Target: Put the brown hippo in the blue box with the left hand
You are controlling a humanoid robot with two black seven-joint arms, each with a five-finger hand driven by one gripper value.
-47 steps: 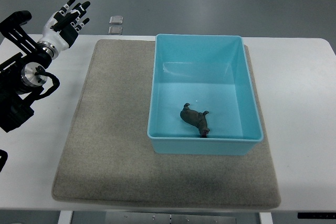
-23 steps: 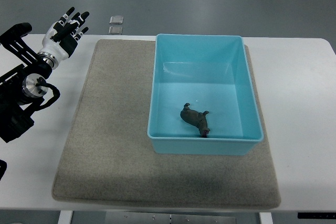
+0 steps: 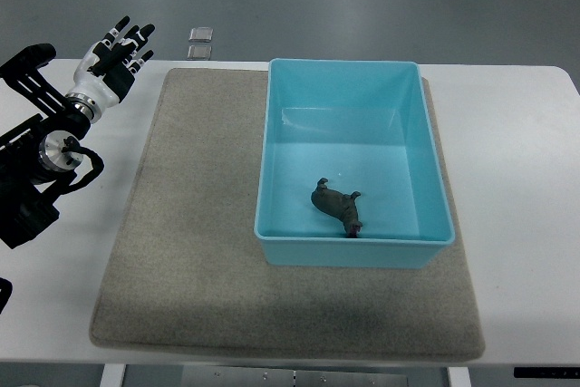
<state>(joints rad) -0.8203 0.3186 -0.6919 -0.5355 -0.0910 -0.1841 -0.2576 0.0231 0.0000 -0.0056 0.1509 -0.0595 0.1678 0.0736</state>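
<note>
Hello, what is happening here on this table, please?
A robot is putting a toy away. The brown hippo lies inside the blue box, near its front wall, so that step looks done. The left hand is off to the far left of the grey mat, fingers spread and empty. The right hand is not in view.

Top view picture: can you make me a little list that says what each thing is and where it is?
toy hippo: brown, lying inside the box, near its front wall
box: blue, open on top, sitting on the mat
mat: grey, spread over the table
table: white
left hand: far left, over the table's back corner, fingers spread, holding nothing
right hand: not in the picture
job: hippo already in the box
</note>
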